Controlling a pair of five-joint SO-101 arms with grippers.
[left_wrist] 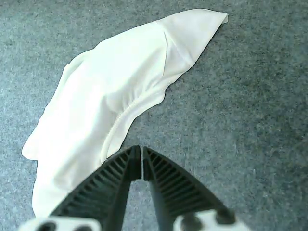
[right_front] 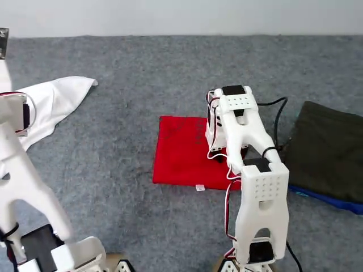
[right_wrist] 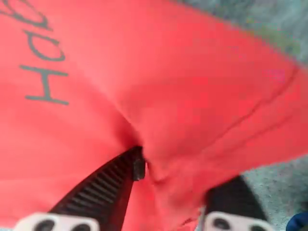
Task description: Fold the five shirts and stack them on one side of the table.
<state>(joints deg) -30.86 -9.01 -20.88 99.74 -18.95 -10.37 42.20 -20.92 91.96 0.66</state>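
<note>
A folded red shirt (right_front: 181, 150) lies flat in the middle of the grey table. The right arm stands over its right edge. In the right wrist view my right gripper (right_wrist: 178, 178) is closing on a bunched fold of the red shirt (right_wrist: 144, 72), with cloth between the black fingers (right_wrist: 115, 185). A crumpled white shirt (right_front: 54, 102) lies at the far left. My left gripper (left_wrist: 142, 163) hovers shut and holding nothing well above the near edge of the white shirt (left_wrist: 115, 91).
At the right edge a folded dark olive shirt (right_front: 329, 150) rests on top of a blue one (right_front: 334, 201). Bare grey carpet-like table (right_front: 125, 79) stretches between the white and red shirts. The arm bases (right_front: 255, 255) stand at the front edge.
</note>
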